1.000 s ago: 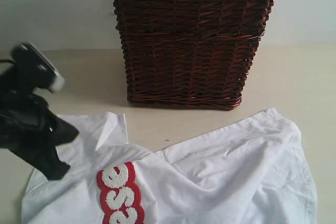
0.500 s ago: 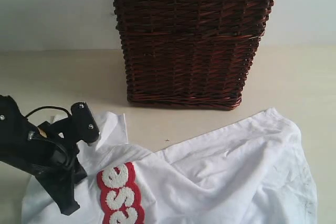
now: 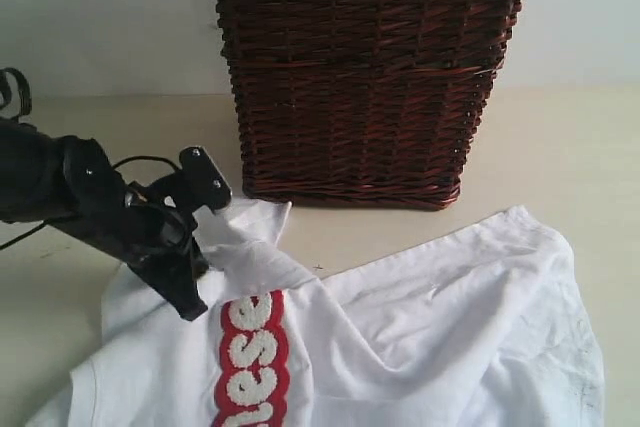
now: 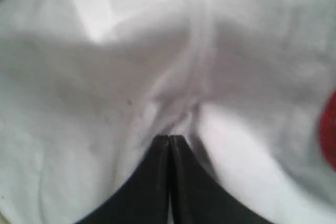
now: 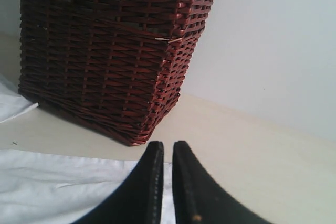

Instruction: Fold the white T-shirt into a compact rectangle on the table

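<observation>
On near side of table (image 3: pixel 580 137), in front of basket (image 3: pixel 370 77): white T-shirt (image 3: pixel 430 327) lies rumpled, no fold done yet. L gripper (image 4: pixel 169 139) fingers press, closed, against bunched fabric at left side. R gripper (image 5: pixel 167 153) fingers near-closed, empty.

Left arm (image 3: pixel 70 192) is looking all matte black and chunky, with rounded housings, and a thin black cable (image 3: pixel 140 158) is looping along it. A couple of small pale screws (image 3: pixel 195 154) are showing on the wrist block. Left gripper (image 4: pixel 169 139) is sporting smooth black fingers tapering to narrow tips. Right gripper (image 5: pixel 168 148) is wearing the same black, with a faint dotted line running down one finger's inner edge.
</observation>
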You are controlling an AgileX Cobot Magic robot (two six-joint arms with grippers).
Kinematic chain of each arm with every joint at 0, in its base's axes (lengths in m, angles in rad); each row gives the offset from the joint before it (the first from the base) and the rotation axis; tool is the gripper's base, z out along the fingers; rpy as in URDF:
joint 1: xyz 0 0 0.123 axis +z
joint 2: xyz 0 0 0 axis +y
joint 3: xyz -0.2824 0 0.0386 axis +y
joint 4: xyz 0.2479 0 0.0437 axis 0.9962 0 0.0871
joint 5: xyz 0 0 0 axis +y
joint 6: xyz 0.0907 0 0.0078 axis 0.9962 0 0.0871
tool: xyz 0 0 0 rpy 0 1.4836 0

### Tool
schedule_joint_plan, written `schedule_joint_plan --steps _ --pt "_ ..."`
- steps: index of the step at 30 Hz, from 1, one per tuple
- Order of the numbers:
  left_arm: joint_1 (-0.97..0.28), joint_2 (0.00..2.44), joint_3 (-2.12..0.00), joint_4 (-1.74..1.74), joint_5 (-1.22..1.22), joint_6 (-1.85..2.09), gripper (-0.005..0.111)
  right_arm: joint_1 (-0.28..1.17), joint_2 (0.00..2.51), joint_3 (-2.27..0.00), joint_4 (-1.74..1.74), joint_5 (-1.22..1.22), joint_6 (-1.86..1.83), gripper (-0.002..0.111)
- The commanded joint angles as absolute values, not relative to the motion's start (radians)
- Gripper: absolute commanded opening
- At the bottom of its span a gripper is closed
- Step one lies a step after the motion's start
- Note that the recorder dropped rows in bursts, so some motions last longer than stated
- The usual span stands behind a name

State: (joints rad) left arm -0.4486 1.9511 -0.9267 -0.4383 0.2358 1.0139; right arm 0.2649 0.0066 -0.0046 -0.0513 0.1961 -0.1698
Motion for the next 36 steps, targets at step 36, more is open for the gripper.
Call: schedule_joint_plan --steps 36 --pt "-0.18 1.538 -1.108 -0.828 0.764 0.972 0.0 0.259 0.0 0.0 -0.05 0.193 -0.171 0.009"
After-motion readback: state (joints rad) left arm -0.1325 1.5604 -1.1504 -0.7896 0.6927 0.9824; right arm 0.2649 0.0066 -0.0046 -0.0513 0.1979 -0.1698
